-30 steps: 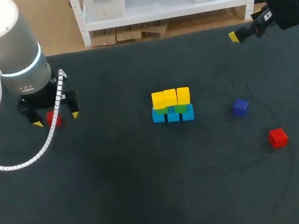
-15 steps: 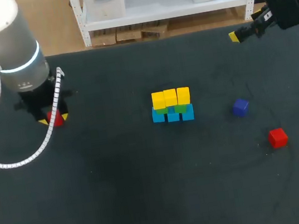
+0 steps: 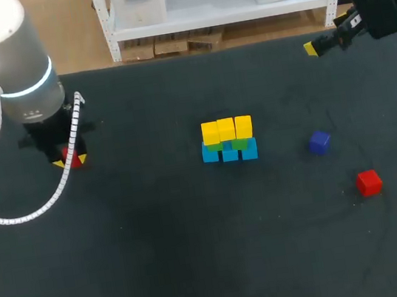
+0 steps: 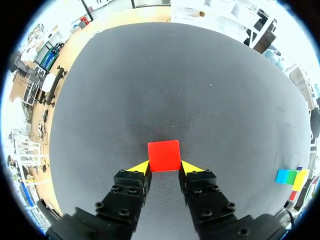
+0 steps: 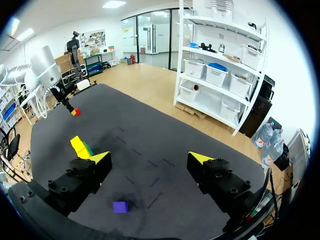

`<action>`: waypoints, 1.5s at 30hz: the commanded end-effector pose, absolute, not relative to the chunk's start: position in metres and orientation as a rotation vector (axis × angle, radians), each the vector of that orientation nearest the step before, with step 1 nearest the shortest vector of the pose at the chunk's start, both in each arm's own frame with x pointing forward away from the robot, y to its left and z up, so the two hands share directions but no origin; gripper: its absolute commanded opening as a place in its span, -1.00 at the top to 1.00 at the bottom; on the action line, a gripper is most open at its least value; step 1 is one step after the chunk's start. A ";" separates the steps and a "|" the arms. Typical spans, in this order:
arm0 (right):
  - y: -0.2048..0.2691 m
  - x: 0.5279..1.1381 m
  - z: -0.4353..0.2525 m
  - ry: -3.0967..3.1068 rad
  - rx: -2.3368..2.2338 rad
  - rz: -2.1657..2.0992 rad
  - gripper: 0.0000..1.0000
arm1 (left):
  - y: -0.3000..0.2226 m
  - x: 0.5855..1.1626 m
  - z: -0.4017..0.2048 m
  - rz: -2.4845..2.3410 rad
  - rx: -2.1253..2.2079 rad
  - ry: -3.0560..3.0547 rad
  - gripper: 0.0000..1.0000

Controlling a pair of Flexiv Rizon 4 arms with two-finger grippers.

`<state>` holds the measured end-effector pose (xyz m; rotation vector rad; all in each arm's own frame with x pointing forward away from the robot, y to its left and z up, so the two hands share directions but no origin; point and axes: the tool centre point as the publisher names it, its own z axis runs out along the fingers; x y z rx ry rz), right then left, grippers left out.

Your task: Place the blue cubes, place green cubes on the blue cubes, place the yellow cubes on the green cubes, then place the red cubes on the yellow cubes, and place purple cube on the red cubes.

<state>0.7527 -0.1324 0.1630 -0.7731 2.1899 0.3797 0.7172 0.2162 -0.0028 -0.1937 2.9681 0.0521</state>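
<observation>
Left fingers [image 4: 141, 167] drawn in from a wide straddle — now pinching the red cube [image 4: 164, 155] on both sides, near the worktop's left edge. Grasp made; next goes atop the yellow cubes [image 3: 226, 128] mid-worktop. Right fingers [image 5: 200, 158] unmoved — wide apart, empty, far right corner

Cube stack [image 3: 228, 140] stands mid-desk [image 3: 172, 272]; open passage left and near. Right side: purple cube [image 3: 319, 141], red cube [image 3: 369, 183] obstruct.
</observation>
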 end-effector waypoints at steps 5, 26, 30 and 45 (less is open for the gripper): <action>-0.132 0.752 0.163 2.191 -0.771 0.376 -1.00 | 0.208 0.721 0.000 0.072 -0.138 2.965 1.00; -0.132 0.752 0.163 2.191 -0.771 0.376 -1.00 | 0.090 0.720 0.142 -0.135 1.583 2.532 1.00; -0.132 0.752 0.163 2.191 -0.771 0.376 -1.00 | 0.059 0.718 0.155 -0.214 1.830 2.390 1.00; -0.132 0.752 0.163 2.191 -0.771 0.376 -1.00 | -0.031 0.695 0.146 -0.236 2.421 1.841 1.00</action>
